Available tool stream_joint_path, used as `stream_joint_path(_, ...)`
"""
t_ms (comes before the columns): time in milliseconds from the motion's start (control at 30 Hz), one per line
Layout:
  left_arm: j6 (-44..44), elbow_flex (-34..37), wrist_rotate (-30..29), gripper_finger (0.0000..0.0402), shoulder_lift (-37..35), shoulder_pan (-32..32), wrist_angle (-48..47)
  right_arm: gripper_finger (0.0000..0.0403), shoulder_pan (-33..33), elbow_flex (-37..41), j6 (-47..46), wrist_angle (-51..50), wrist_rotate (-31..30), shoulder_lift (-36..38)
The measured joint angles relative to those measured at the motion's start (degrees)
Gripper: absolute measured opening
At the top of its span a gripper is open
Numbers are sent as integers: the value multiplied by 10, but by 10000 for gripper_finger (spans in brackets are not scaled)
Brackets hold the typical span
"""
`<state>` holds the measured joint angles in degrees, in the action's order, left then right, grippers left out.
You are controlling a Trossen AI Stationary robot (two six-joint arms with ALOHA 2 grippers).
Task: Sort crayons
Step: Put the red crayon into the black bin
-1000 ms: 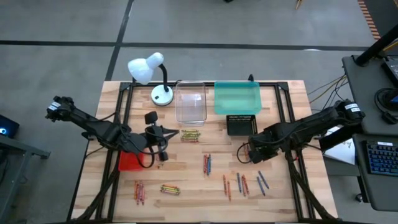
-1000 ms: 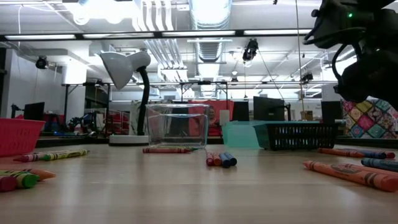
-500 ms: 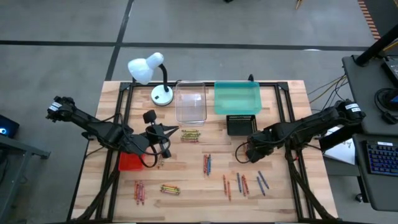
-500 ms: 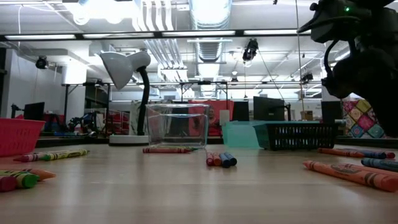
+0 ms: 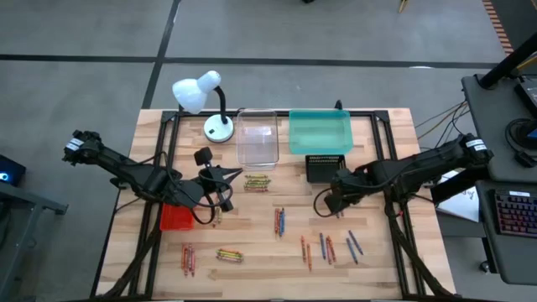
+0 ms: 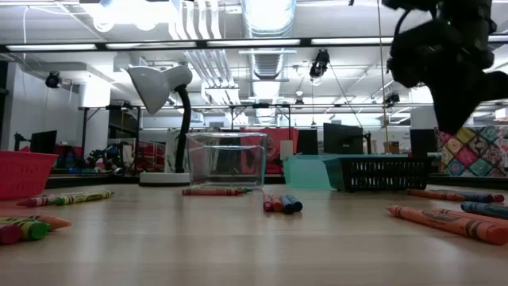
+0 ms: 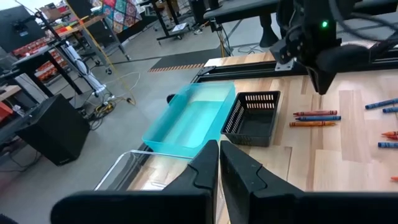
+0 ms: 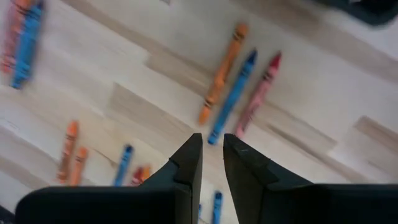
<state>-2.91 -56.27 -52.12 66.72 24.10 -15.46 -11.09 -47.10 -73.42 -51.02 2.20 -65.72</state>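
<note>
Table: wooden table (image 5: 394, 260) carries four trays along its far half and loose crayons over its near half.
Trays: clear tray (image 5: 257, 138) and teal tray (image 5: 320, 132) sit side by side at the far edge; black mesh basket (image 5: 325, 168) just in front of the teal one; red tray (image 5: 174, 218) at the left, partly under the left arm.
Lamp: white desk lamp (image 5: 201, 94) at the far left corner, not involved.
Right gripper: right gripper (image 8: 210, 163) hangs above the table near the black mesh basket, fingers nearly together with a thin gap, nothing between them.
Left gripper: left gripper (image 7: 219, 163) hovers between the red tray and the clear tray, fingers almost closed, empty; reads as waiting.
Crayons, target: an orange, a blue and a red crayon (image 8: 235, 94) lie parallel just ahead of the right fingertips.
Crayons, rest: crayons (image 5: 279, 221) lie in small mixed clusters well apart; yellowish group (image 5: 257, 181) in front of the clear tray; none seen in any tray.
Step in hand: judged an approach by the right arm toward the three-crayon cluster, sorting barely begun.
Next move: needs the fingers opened, aligned across one crayon, then lowered without nudging its close neighbours.
</note>
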Motion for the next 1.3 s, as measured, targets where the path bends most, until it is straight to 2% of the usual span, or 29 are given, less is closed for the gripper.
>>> stream_joint_path(133,9,0,0,0,0,0,1,59,-12,-15,-22,-8,-23,-13)
stream_joint_path(400,9,0,0,0,0,0,2,59,-60,-63,-60,-42,-3,-104)
stream_joint_path(600,9,0,0,0,0,0,10,59,-77,-125,-27,-175,-10,-180)
stream_joint_path(733,9,0,0,0,0,0,10,59,-78,-136,-15,-201,-36,-211)
stream_joint_path(1300,25,0,0,0,0,-3,39,59,-74,-118,62,-155,-24,-208)
